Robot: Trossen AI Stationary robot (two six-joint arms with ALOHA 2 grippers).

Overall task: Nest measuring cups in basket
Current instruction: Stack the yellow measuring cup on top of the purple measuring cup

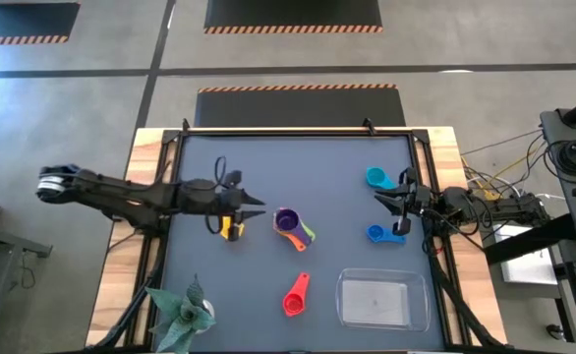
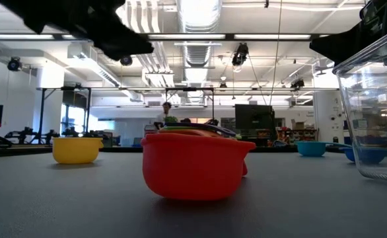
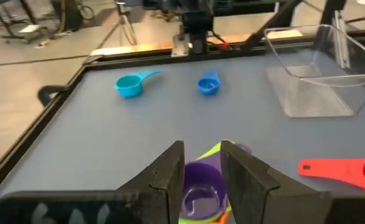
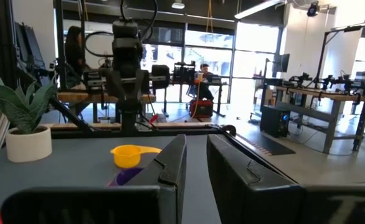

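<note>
High view: my left gripper, slightly open and empty, sits between the yellow cup and the purple-topped stack, which lies just ahead. The basket is near the waiting right gripper.

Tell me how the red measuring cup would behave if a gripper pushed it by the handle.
The red measuring cup looks like light rigid plastic, so it would probably slide or pivot on the mat. It sits apart from the basket, and its rounded bowl might rock.

robotics lab | workbenches | ceiling ducts | monitor
</note>
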